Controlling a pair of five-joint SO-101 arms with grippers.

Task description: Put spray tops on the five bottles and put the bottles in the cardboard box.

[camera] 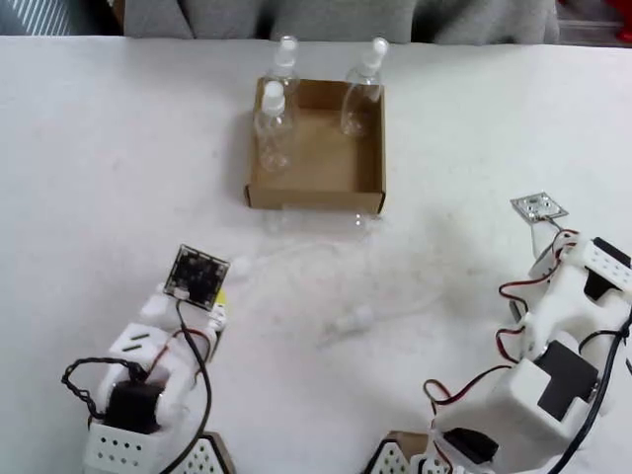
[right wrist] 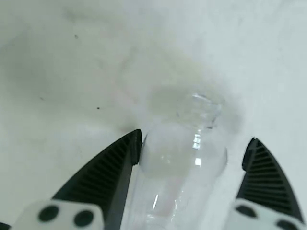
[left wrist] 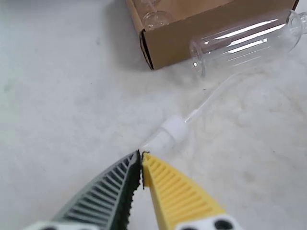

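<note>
Left pincer (left wrist: 141, 154) is held with jaws together, a spray top (left wrist: 172, 129) laid on the desk (left wrist: 57, 96) right at its tips, tube pointed straight away toward a bottle (left wrist: 244, 40) lying beside the box (left wrist: 182, 40).

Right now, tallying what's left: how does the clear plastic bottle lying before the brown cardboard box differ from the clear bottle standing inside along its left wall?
The lying clear plastic bottle is on its side; the standing clear bottle is upright. The lying one's neck is bare; the standing one wears a white spray top. The lying one is on the white table outside the brown cardboard box; the standing one inside. Both are clear.
</note>
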